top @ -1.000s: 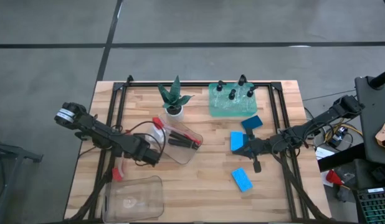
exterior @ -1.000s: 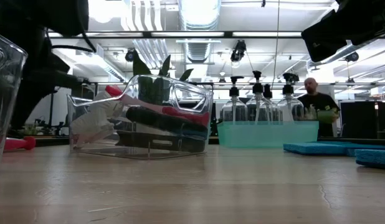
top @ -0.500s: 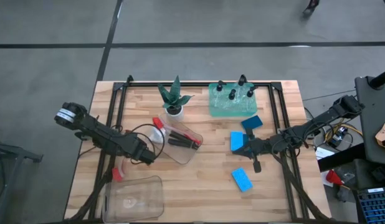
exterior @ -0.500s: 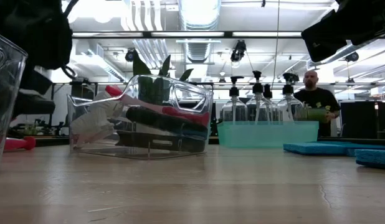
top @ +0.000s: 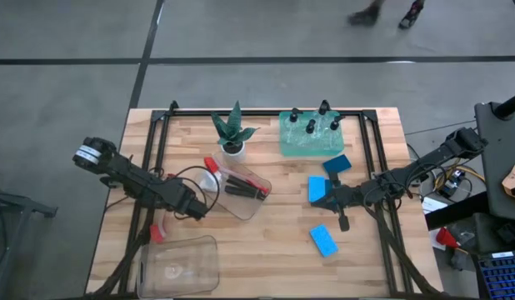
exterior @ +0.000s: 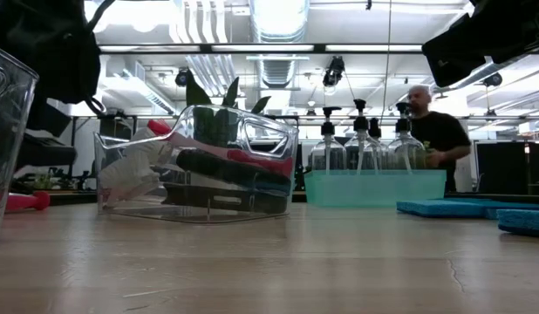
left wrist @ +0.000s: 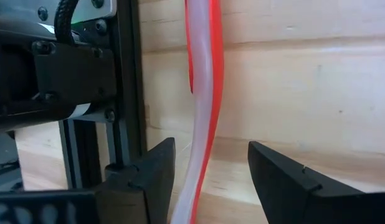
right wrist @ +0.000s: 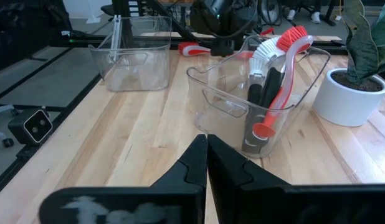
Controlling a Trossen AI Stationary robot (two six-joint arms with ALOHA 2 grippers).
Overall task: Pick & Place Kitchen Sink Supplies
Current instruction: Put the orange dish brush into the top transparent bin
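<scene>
Red brush handle (left wrist: 202,118) ran lengthwise between the left end effector's (left wrist: 208,180) wide-spread fingers, flat on the bench (left wrist: 304,81); right end effector (right wrist: 207,163) was closed.

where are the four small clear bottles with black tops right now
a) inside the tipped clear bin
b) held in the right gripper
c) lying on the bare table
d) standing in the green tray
d: the bottles stand upright in the green tray at the table's far edge, beside the plant.
</scene>
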